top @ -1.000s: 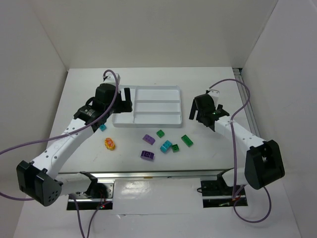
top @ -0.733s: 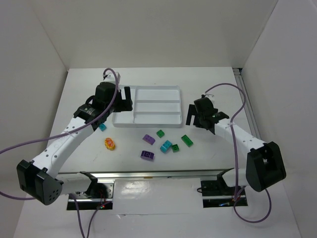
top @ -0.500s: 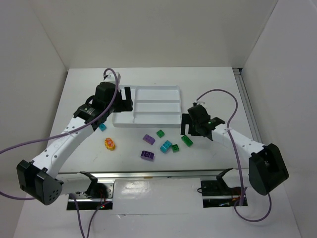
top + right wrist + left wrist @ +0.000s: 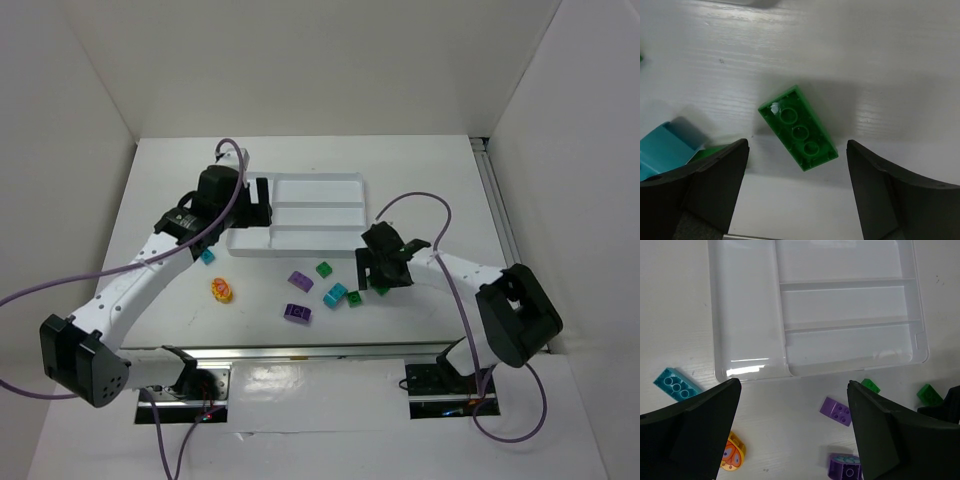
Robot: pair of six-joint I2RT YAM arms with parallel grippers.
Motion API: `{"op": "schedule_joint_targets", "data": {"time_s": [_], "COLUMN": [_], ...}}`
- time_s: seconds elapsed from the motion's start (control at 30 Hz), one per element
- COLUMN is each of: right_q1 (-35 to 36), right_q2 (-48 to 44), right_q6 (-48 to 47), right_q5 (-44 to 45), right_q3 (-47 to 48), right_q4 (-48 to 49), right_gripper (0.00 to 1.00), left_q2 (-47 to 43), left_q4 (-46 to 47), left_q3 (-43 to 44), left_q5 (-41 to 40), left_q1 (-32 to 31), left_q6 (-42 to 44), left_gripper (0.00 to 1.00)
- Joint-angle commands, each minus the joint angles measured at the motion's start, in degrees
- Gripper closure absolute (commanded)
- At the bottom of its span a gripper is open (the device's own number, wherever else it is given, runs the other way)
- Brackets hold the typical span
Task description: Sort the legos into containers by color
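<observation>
The white tray [image 4: 300,178] stands at the back middle, all its sections bare [image 4: 745,315]. My left gripper [image 4: 255,205] is open and empty over the tray's left end [image 4: 792,385]. My right gripper [image 4: 378,272] is open, low over a green brick [image 4: 799,127] that lies underside up between its fingers, untouched. On the table lie a cyan brick [image 4: 207,256], an orange-yellow piece [image 4: 221,290], two purple bricks [image 4: 300,280] [image 4: 296,313], a green brick [image 4: 324,269], a cyan brick [image 4: 335,294] and a small green brick [image 4: 354,298].
The legos lie in a loose cluster between the tray and the table's near edge. White walls stand on three sides. A metal rail [image 4: 300,352] runs along the near edge by the arm bases.
My right arm has swung left and down from beside the tray's right end to over the green brick. My left arm has barely moved.
</observation>
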Motion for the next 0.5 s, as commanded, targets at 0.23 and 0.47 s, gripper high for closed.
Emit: {"op": "schedule_joint_targets", "data": {"time_s": [0.23, 0.47], "right_q1": [0.2, 0.2], "right_q2": [7.1, 0.6], "right_q6": [-1.4, -0.6], "right_q5": [4.7, 8.0], "right_q3": [4.6, 7.5], "right_q4": [-2.3, -4.0], "right_gripper": [0.38, 0.84], "left_q2": [0.2, -0.4], "left_q4": [0.3, 0.9], "left_q3": [0.6, -0.1], "left_q5": [-0.8, -3.1], "left_q1": [-0.2, -0.2], "left_q6": [0.7, 0.2], "left_gripper": [0.0, 0.0]}}
